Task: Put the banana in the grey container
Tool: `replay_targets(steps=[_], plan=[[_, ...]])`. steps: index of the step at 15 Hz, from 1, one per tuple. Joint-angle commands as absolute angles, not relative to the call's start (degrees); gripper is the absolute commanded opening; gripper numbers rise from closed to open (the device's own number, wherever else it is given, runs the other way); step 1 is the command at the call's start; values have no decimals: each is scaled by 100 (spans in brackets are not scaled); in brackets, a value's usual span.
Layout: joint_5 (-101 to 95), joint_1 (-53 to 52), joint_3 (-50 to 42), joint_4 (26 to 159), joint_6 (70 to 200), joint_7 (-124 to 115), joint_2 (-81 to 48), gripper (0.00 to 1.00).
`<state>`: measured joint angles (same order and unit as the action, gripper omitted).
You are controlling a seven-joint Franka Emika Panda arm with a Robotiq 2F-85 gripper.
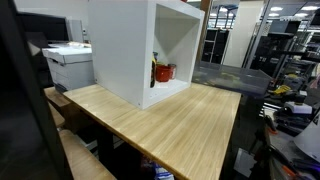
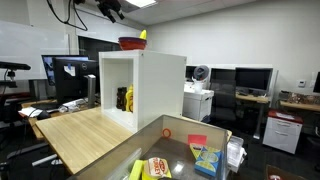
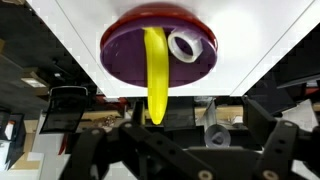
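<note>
One banana (image 3: 155, 80) and white ring (image 3: 185, 45) lie in the bowl (image 3: 125, 55).

Over the white box (image 2: 160, 90), at the upper left of the frame, the air is open up to the ceiling, leaving a free way down to the red bowl (image 2: 131, 43) on top. In the wrist view, a white ring (image 3: 185, 44) lies just right of the banana (image 3: 155, 80), crowding that side. The banana's left side is bare bowl. The grey container (image 2: 200, 125), lower right, is open-topped, but a red pack (image 2: 197, 141) and a blue box (image 2: 207, 160) take up part of its floor.
</note>
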<state>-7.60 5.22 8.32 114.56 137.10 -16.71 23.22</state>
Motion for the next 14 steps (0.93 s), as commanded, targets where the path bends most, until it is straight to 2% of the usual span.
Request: replay_targets(steps=[1,14], plan=[[-1262,705,973,10913,13815,-2175,1854,100],[-1801,430,762,9720,13336,-2358,540,100]])
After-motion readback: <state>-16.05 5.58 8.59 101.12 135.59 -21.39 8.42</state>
